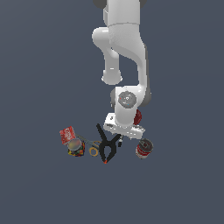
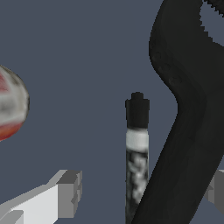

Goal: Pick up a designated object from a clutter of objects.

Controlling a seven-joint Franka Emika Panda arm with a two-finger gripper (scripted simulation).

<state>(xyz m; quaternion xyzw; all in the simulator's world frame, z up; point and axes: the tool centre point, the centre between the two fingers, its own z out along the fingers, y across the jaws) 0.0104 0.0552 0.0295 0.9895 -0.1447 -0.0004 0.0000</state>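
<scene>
Beneath the white arm, the large black spring clamp with splayed handles and a red-orange tip (image 1: 106,148) is seen lying on the grey floor among the clutter, between the yellow-handled scissors (image 1: 91,148) and the red-labelled can (image 1: 144,148). No lift is judged achieved yet. The gripper (image 2: 140,197) is held spread, one handle passing between its fingers (image 2: 70,194), apparently untouched.

1. A plain dark grey-blue tabletop (image 1: 39,65) carried everything.
2. The black clamp (image 1: 106,146) lay at centre.
3. At nine o'clock: scissors (image 1: 92,148), jar (image 1: 75,147), red box (image 1: 67,134).
4. At three o'clock: can (image 1: 144,148).
</scene>
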